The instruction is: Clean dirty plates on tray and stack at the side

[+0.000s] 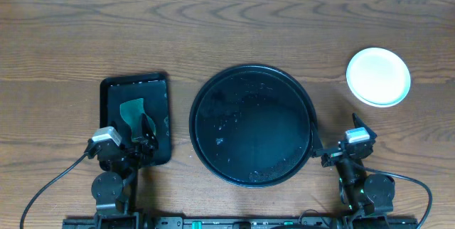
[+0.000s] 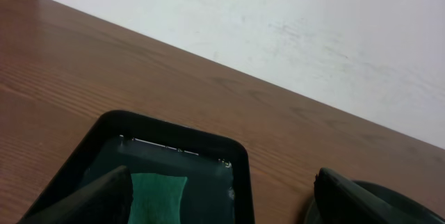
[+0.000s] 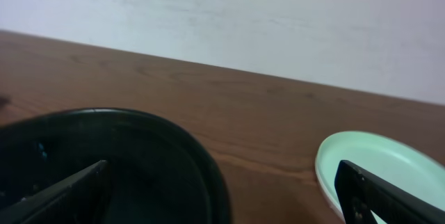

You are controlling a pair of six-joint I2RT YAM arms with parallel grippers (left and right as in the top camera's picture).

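The round black tray point(image 1: 252, 125) lies mid-table, wet and with no plate on it; its rim shows in the right wrist view point(image 3: 201, 161). The plates point(image 1: 378, 77) sit on the wood at the far right, seen from above as one white disc, so I cannot tell how many are stacked. A pale-mint rim of the plates point(image 3: 368, 156) shows in the right wrist view. My right gripper point(image 1: 338, 140) point(image 3: 222, 203) hangs open between tray and plates, holding nothing. My left gripper point(image 1: 142, 138) point(image 2: 222, 206) is open over the small tray's near end.
A small rectangular black tray point(image 1: 114, 90) point(image 2: 174, 137) left of the round tray holds a green sponge point(image 1: 131, 111) point(image 2: 158, 195) and some water. A white wall point(image 3: 222, 22) runs along the table's far edge.
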